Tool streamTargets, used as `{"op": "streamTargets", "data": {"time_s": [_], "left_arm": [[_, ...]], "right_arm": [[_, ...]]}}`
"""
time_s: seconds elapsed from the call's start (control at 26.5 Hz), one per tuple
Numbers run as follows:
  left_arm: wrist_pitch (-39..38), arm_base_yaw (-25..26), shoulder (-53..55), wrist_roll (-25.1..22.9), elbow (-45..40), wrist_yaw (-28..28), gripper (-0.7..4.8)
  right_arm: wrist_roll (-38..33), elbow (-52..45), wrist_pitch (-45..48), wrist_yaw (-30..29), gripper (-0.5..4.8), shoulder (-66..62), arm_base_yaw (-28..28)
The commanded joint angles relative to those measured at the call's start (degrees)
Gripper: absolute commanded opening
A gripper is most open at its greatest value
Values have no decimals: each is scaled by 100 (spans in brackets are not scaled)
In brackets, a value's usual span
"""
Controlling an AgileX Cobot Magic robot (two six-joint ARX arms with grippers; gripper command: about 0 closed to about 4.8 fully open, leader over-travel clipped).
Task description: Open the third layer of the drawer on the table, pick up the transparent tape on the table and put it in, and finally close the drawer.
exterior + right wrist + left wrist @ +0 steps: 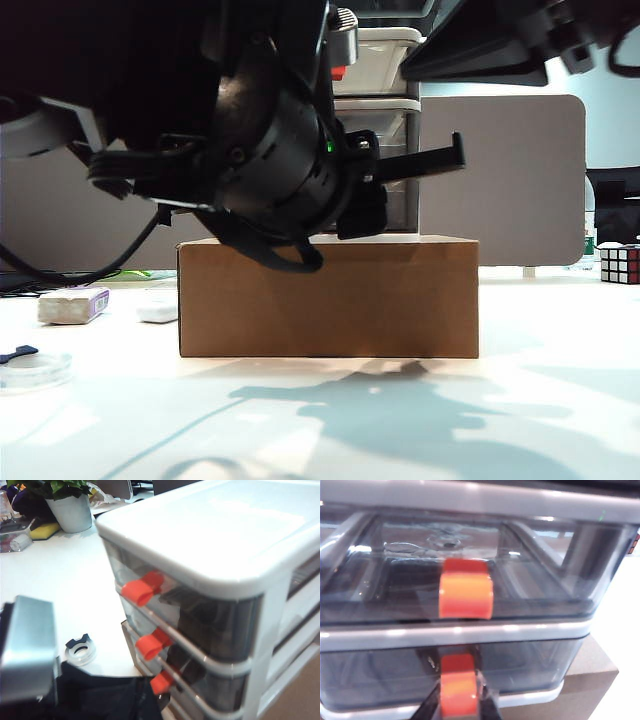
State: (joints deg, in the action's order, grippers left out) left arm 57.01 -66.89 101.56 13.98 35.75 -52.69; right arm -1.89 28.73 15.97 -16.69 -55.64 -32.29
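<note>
The drawer point(385, 70) stands on a brown cardboard box point(330, 295), mostly hidden behind my left arm. In the left wrist view my left gripper point(459, 701) is shut on the red-orange handle point(458, 685) of the third layer point(530, 665). A dark finger point(432, 706) presses each side of the handle, and the layer sits flush in the frame. The transparent tape point(30, 368) lies flat on the table point(520, 400) at the far left, also visible as the tape point(80, 649) in the right wrist view. My right gripper point(425, 65) hangs high beside the unit's top, and its jaws cannot be made out.
A white block with a purple label point(72, 304) and a small white oval object point(157, 310) lie left of the box. A Rubik's cube point(620, 263) sits at the far right. A potted plant point(70, 505) stands on a desk beyond.
</note>
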Motion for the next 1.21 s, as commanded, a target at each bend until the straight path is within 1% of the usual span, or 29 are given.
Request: {"op": "streamTargets", "data": {"time_s": [0.04, 0.15, 0.23, 0.49, 0.53, 0.57, 0.87, 0.98, 1.09, 1.13, 1.21], "left_arm": [[129, -2, -7, -2, 22, 20, 77], [232, 0, -7, -7, 22, -2, 73], [223, 66, -4, -2, 22, 13, 57], [313, 127, 11, -4, 24, 22, 56], [313, 127, 11, -4, 22, 22, 44], [313, 127, 11, -4, 22, 22, -9], [310, 111, 11, -7, 20, -9, -6], [313, 74, 11, -9, 20, -26, -6], [313, 7, 7, -31, 15, -236, -6], [313, -63, 7, -37, 13, -398, -6], [310, -162, 4, -48, 7, -476, -6]], "right_arm": [[22, 205, 103, -24, -5, -221, 0], [24, 264, 109, -24, -5, -315, 0], [46, 264, 109, -20, -5, -323, 0], [46, 264, 105, -20, -5, -323, 0], [48, 264, 120, -15, -5, -323, 0], [48, 262, 188, -17, -5, -348, 0], [140, 313, 802, 0, -6, -782, 0], [142, 444, 831, 2, -5, -1049, 0], [155, 588, 833, 4, -5, -1287, 0], [155, 671, 839, 4, -5, -1399, 0], [155, 737, 846, 15, -5, -1493, 2]]}}
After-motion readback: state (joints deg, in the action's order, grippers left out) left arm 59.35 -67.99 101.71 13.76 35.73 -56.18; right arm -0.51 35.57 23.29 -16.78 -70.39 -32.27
